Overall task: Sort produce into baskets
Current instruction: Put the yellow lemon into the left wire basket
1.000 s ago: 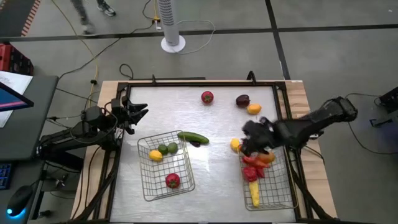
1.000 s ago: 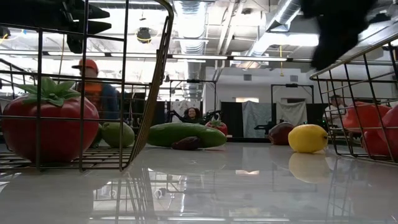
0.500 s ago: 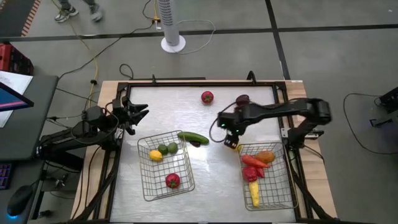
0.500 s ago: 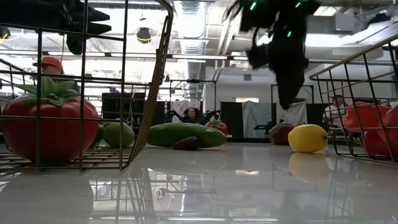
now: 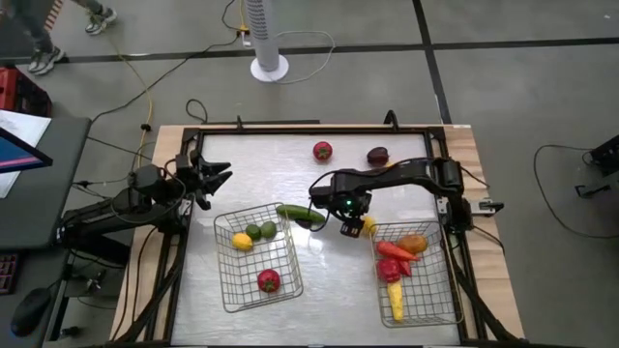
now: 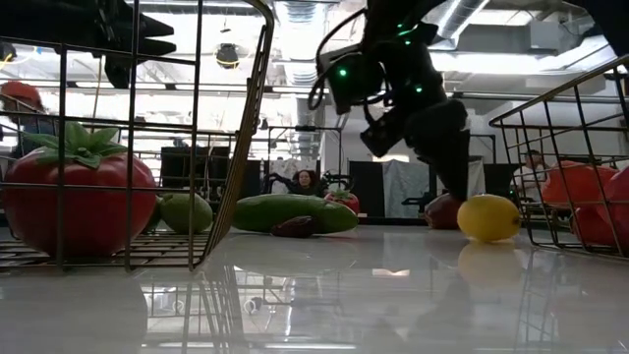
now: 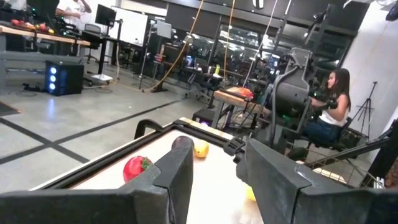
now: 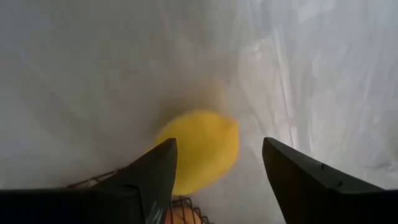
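A yellow lemon (image 5: 368,228) lies on the table just outside the far-left corner of the right basket (image 5: 456,282). My right gripper (image 5: 351,222) hangs over it, open and pointing steeply down. In the right wrist view the lemon (image 8: 200,150) shows between and beyond the two fingers, untouched. A green cucumber (image 5: 301,214) with a small dark piece (image 5: 306,224) lies beside the left basket (image 5: 221,257). A red tomato (image 5: 322,151) and a maroon piece (image 5: 377,156) rest near the far edge. My left gripper (image 5: 219,175) waits open at the table's left.
The left basket holds two limes (image 5: 259,231), a small yellow fruit (image 5: 242,243) and a tomato (image 5: 269,280). The right basket holds an orange (image 5: 414,244), red peppers (image 5: 391,259) and a yellow piece (image 5: 397,304). A black frame (image 5: 309,129) borders the table. People sit beyond it.
My right gripper has swung from over the right basket's far end toward the table's left, sunk lower and tipped from slanting to pointing steeply down over the lemon. Its fingers have kept the same gap. The produce has stayed in place.
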`<state>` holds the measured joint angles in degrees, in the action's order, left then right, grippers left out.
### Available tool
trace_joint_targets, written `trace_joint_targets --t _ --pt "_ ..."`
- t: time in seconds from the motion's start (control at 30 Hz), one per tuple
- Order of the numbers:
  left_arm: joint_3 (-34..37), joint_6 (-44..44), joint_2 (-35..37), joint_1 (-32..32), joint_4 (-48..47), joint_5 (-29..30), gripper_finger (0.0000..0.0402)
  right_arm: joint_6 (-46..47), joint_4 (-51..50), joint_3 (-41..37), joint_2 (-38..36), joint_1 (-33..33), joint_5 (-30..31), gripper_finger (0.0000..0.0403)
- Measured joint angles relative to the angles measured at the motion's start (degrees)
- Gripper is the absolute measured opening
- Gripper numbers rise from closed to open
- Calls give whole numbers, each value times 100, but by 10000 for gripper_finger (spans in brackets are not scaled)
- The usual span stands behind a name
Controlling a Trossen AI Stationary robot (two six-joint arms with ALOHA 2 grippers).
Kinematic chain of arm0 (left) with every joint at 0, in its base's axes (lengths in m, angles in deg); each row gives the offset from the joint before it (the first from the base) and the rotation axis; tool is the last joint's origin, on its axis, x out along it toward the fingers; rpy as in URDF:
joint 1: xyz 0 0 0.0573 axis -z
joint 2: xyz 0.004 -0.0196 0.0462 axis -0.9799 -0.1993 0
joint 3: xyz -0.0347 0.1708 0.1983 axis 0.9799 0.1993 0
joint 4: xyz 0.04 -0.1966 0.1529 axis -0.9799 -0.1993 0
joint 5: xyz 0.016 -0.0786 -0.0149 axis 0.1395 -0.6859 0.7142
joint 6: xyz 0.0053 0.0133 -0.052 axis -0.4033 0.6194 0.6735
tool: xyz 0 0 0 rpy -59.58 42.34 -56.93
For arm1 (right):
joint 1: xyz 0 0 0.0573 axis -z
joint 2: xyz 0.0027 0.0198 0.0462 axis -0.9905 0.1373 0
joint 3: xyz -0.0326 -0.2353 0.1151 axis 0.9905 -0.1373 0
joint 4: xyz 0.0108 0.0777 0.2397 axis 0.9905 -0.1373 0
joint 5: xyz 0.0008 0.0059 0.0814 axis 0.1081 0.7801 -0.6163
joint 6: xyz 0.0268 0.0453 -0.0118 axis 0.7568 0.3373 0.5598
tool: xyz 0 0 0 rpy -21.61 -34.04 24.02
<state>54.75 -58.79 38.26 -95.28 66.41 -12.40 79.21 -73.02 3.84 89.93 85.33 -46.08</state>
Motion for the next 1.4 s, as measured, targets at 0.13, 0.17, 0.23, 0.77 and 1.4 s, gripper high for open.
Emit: trace_joint_targets --t 0.13,0.17,0.23,0.77,1.4 --pt "0 0 0 0 -30 2 133 -89 76 175 -79 -22 104 265" --pt "0 0 0 0 -30 2 133 -115 56 208 -111 -24 109 265" --pt "0 0 0 -1 -30 2 133 -215 59 293 -190 -26 109 265" --pt "0 -260 0 -2 -84 4 133 -1120 656 369 -297 160 494 284" --pt "0 -254 0 0 -80 31 133 -872 665 368 -297 -631 535 370"
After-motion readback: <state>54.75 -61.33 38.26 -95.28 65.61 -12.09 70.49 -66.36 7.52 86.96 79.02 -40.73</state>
